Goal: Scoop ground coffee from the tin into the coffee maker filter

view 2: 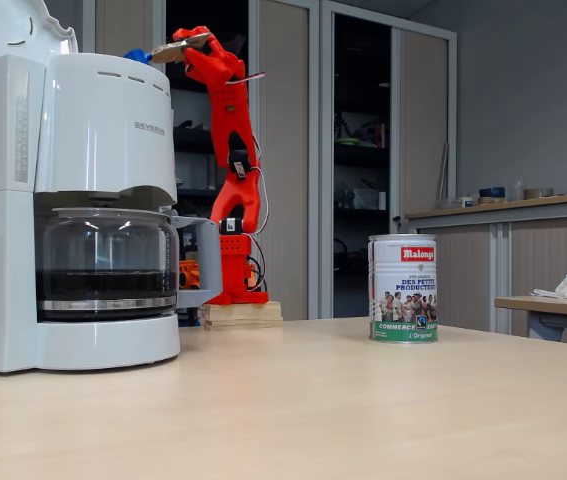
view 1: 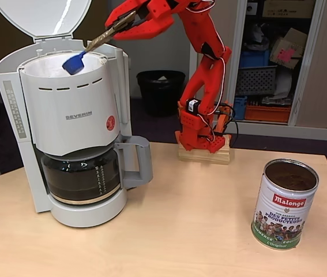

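The white Severin coffee maker stands at the left with its lid up, and its white paper filter lines the round basket. My red gripper is shut on a spoon handle. The spoon's blue scoop hangs over the filter's right part. The same gripper shows above the machine's top, with the blue scoop peeking over the rim. The Malongo tin stands open at the right, with dark ground coffee inside. From the side, the tin is upright.
A glass carafe holding dark liquid sits under the basket. The arm's base stands on a wooden block at the table's back edge. A black waste bin stands on the floor behind. Bare wooden tabletop lies between machine and tin.
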Controlling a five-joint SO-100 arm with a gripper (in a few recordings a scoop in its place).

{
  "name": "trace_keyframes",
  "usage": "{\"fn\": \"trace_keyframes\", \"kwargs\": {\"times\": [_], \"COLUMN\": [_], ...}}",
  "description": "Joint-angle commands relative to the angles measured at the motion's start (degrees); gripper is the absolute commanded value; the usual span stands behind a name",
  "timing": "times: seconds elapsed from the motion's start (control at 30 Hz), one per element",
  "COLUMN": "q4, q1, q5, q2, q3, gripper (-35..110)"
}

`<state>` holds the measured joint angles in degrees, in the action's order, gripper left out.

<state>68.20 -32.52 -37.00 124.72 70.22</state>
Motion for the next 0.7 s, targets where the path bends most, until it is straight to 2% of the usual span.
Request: {"fn": "trace_keyframes", "kwargs": {"times": [0.0,0.07,0.23,0.37,0.5,0.67], "q4": [3.7,4.7,11.4,13.4,17.8,25.2], "q1": [0.1,0.3,-1.3,-2.8,-3.5,-4.0], "q5": [-11.4,-13.9,-12.0,-12.5,-20.7,-35.9], "q2": [-1.4,-3.2,-8.4,-8.6,-8.6,-8.2], "q3": [-3.9,-6.4,-17.6,-20.0,-22.9,-23.4], "gripper": [0,0,0,0,0,0]}}
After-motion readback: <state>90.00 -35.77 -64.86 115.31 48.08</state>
